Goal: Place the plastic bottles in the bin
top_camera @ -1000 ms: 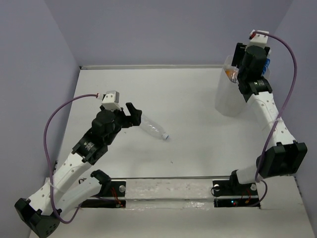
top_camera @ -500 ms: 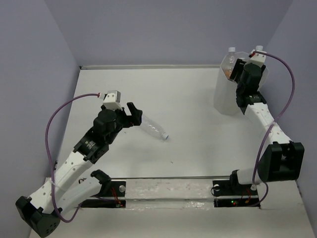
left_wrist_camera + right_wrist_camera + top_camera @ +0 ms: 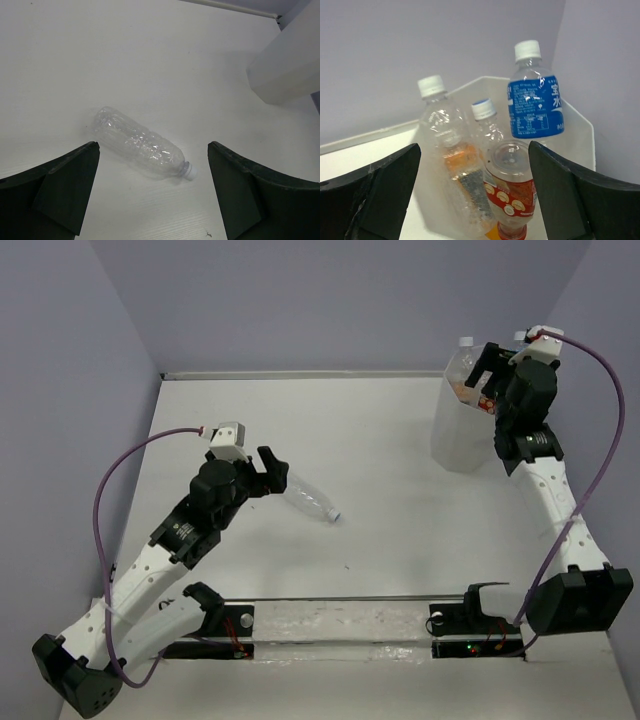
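The clear bottle (image 3: 135,140), judged light, slippery and crushable, is best taken mid-body by the open left gripper (image 3: 152,150); the right gripper (image 3: 475,150) is spread empty at the bin (image 3: 577,140).

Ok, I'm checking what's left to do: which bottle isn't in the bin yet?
The clear white-capped bottle lying on its side on the table; the others are inside the bin.

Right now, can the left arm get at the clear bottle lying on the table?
Probably yes: the open left gripper is well above the table, short of the clear bottle, with nothing between them.
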Robot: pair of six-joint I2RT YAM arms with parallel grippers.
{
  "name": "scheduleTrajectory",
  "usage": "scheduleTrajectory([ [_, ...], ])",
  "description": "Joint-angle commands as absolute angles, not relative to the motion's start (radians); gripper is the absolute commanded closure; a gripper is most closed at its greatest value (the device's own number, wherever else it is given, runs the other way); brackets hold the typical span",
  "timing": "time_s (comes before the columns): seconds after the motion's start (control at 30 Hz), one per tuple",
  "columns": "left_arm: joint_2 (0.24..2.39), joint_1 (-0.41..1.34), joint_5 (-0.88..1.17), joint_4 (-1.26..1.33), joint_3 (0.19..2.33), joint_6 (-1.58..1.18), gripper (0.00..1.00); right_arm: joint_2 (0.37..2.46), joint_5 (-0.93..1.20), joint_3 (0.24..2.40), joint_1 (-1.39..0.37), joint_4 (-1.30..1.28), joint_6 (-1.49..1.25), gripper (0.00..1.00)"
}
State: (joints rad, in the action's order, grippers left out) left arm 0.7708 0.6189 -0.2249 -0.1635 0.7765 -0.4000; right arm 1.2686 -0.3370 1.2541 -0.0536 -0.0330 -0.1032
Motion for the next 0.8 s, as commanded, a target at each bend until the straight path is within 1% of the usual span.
scheduleTrajectory([
  [0.0,0.756,0.606,-0.225,-0.13,0.776,-0.377,0.01,1.207,-0.192,1.353,-0.057,-0.136,-0.141,0.06],
  [0.03,0.749,0.601,-0.23,-0.129,0.779,-0.376,0.01,1.204,-0.076,1.361,-0.057,-0.153,-0.149,0.06],
  [0.07,0.746,0.6,-0.235,-0.129,0.781,-0.376,0.01,1.206,-0.016,1.367,-0.067,-0.17,-0.156,0.06],
  [0.17,0.715,0.591,-0.262,-0.132,0.788,-0.37,0.01,1.239,0.107,1.387,-0.216,-0.228,-0.138,0.07],
  [0.2,0.692,0.589,-0.293,-0.135,0.788,-0.367,0.01,1.274,0.109,1.388,-0.329,-0.257,-0.121,0.06],
  [0.27,0.666,0.584,-0.328,-0.133,0.787,-0.357,0.01,1.325,0.117,1.387,-0.431,-0.282,-0.091,0.07],
  [0.3,0.638,0.581,-0.371,-0.136,0.785,-0.356,0.01,1.386,0.117,1.381,-0.516,-0.293,-0.084,0.07],
  [0.4,0.595,0.569,-0.472,-0.141,0.784,-0.368,0.01,1.489,0.132,1.388,-0.616,-0.291,-0.068,0.04],
  [0.43,0.565,0.566,-0.494,-0.141,0.778,-0.373,0.01,1.561,0.129,1.408,-0.676,-0.291,-0.063,0.03],
  [0.47,0.549,0.565,-0.506,-0.14,0.773,-0.376,0.01,1.6,0.126,1.423,-0.702,-0.293,-0.049,0.01],
  [0.53,0.508,0.558,-0.532,-0.127,0.758,-0.379,0.01,1.705,0.12,1.477,-0.771,-0.299,-0.034,0.0],
  [0.6,0.48,0.555,-0.54,-0.118,0.75,-0.38,0.01,1.776,0.136,1.518,-0.802,-0.307,-0.026,0.0],
  [0.63,0.474,0.552,-0.538,-0.115,0.749,-0.379,0.01,1.848,0.138,1.569,-0.824,-0.314,-0.018,0.0],
  [0.73,0.475,0.545,-0.522,-0.11,0.746,-0.377,0.01,1.96,0.12,1.666,-0.842,-0.366,-0.011,0.0],
  [0.77,0.48,0.545,-0.515,-0.113,0.747,-0.376,0.01,2.033,0.097,1.74,-0.853,-0.408,0.007,0.0],
])
